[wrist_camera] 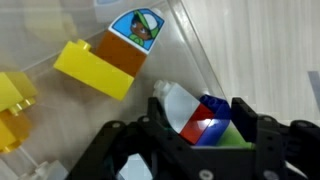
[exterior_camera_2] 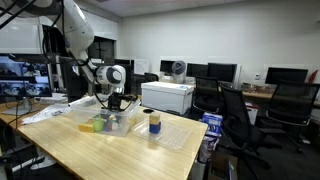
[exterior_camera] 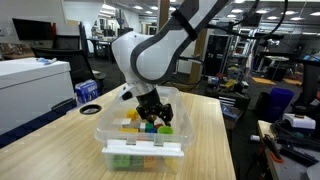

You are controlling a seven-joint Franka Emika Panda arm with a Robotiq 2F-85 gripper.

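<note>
- Between my fingers sits a small stack of toy blocks (wrist_camera: 205, 122): a blue piece on top, red beneath it, white at the bottom, with a separate green piece beside the blue end.
- My gripper (wrist_camera: 205, 128) straddles that stack, one dark finger (wrist_camera: 168, 118) on one side and the other on the opposite side. The jaws are partly drawn in around it, but I cannot tell whether the pads actually press on the blocks.
- The stack lies inside a clear plastic bin (wrist_camera: 215, 55), close to its slanted wall.
- Just beyond my fingers lies a yellow block (wrist_camera: 92, 68) joined to an orange-brown block (wrist_camera: 125, 52), both tilted on the bin floor.
- A round sticker with a cartoon face (wrist_camera: 138, 28) sits on the orange-brown block.
- More yellow pieces (wrist_camera: 15, 100) lie at the edge of the wrist view.
- In an exterior view my gripper (exterior_camera: 152, 112) reaches down into the bin (exterior_camera: 140, 150), among coloured blocks.
- The bin rests on a wooden table (exterior_camera: 205, 140).
- A blue-and-white carton (exterior_camera: 88, 92) stands at the table's far edge, well apart.
</note>
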